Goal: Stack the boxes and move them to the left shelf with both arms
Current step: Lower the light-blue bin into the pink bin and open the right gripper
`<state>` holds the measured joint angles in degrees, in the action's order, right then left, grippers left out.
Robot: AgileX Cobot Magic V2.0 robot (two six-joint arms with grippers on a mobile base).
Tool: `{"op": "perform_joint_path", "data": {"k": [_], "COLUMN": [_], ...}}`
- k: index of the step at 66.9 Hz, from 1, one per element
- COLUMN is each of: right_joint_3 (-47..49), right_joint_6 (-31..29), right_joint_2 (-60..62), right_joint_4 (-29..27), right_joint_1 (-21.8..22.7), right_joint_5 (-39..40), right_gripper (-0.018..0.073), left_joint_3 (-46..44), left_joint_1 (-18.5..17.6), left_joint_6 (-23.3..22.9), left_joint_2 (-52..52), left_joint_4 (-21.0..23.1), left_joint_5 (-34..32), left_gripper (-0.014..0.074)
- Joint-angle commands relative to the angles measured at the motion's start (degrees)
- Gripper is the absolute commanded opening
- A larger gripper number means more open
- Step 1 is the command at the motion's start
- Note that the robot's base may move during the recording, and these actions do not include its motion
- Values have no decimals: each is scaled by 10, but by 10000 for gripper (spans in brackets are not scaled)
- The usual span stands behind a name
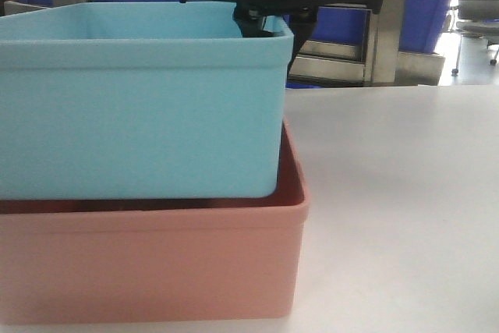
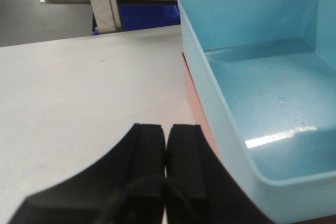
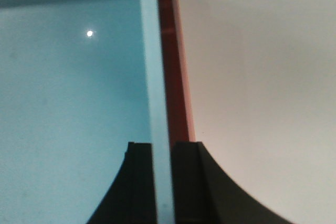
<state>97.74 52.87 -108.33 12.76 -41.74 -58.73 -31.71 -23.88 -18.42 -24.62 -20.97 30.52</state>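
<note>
- The blue bin [image 1: 140, 107] is sitting nested in the pink bin [image 1: 148, 263] on the table [image 1: 398, 193].
- The right gripper [image 3: 161, 148] is clamping the blue bin's side wall.
- The left gripper [image 2: 167, 129], fingers together and empty, is hovering alongside. Before lifting, it probably needs to open onto the opposite rim.

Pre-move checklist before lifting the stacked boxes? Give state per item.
1. Blue box nested in pink box: ok.
2. Right hand clamped on the blue wall, a finger on each side: ok.
3. Left hand gripping the stack: not ok; shut on nothing, over bare table beside it.
4. Pink box gripped: not ok; right hand holds only the blue wall, above the pink rim.
5. Route to left shelf clear: cannot tell; shelf not in view.
</note>
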Motion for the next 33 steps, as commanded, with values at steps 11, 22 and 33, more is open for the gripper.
{"op": "perform_joint_path", "data": {"k": [11,22,33], "right_joint_3": [20,20,21], "right_joint_6": [-30,-42,-47], "right_joint_2": [34,34,35], "right_joint_4": [27,27,37], "right_joint_1": [-1,-1,-1], "right_joint_5": [26,15,17], "right_gripper": [55,55,55], "left_joint_3": [-16,-16,-16], "left_joint_1": [-4,-4,-4], "left_joint_6": [1,1,1], "left_joint_2": [-2,-2,-2], "left_joint_4": [-7,-7,-7], "left_joint_5": [-42,-42,-42], "left_gripper": [-10,-10,-10]}}
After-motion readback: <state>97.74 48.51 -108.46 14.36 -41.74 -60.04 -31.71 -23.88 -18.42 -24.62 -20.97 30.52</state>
